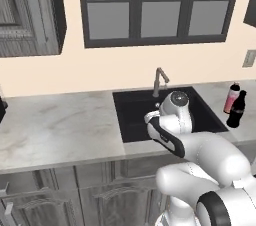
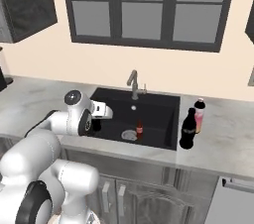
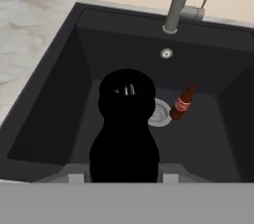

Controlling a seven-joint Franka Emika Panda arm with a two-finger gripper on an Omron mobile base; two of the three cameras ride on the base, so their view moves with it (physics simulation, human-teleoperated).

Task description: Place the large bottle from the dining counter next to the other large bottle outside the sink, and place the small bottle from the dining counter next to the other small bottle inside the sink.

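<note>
Black small bottle (image 3: 125,134): glossy, all dark, bulbous body under a round shoulder, sitting nearest the hand camera and hanging over the near part of the sink (image 3: 54,114), above the basin. Gripper (image 3: 124,177): clamping this bottle by its lower body, jaws drawn in narrow against its sides. Second small bottle (image 3: 181,103): brown glass, red label, standing on the sink floor just right of the round drain (image 3: 159,114). Faucet (image 3: 177,5): rising at the far rim. Large dark bottle (image 2: 188,129): black, standing upright on the marble desk (image 2: 218,139) right of the sink. Pink large bottle (image 2: 199,116): standing just behind and beside the dark one.
</note>
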